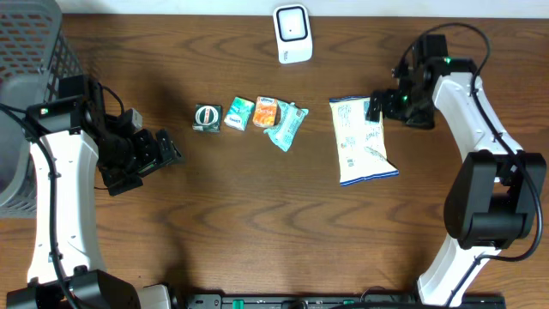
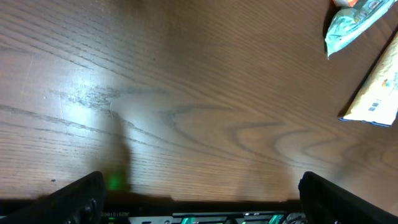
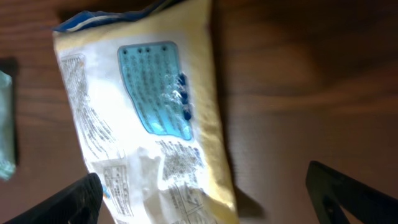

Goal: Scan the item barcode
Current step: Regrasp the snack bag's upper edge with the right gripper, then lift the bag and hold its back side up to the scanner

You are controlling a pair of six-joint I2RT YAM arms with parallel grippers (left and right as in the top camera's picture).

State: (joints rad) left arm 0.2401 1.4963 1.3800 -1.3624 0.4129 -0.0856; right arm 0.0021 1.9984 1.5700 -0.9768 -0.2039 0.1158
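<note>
hovering over the snack bag [image 1: 362, 142], right gripper [image 1: 376, 106] gapes empty; left gripper [image 1: 168, 153] gapes too.

Left end effector [image 1: 170, 153] and right end effector [image 1: 374, 106] gape wide.

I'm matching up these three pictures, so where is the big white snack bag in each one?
Overhead: the snack bag lies flat, right of centre.
Left wrist: only one end shows, at the right edge.
Right wrist: it fills the left and middle.
Shared landmark: the teal packet, left of the bag overhead, top right for the left wrist; perhaps the teal sliver at the right wrist's left edge.
</note>
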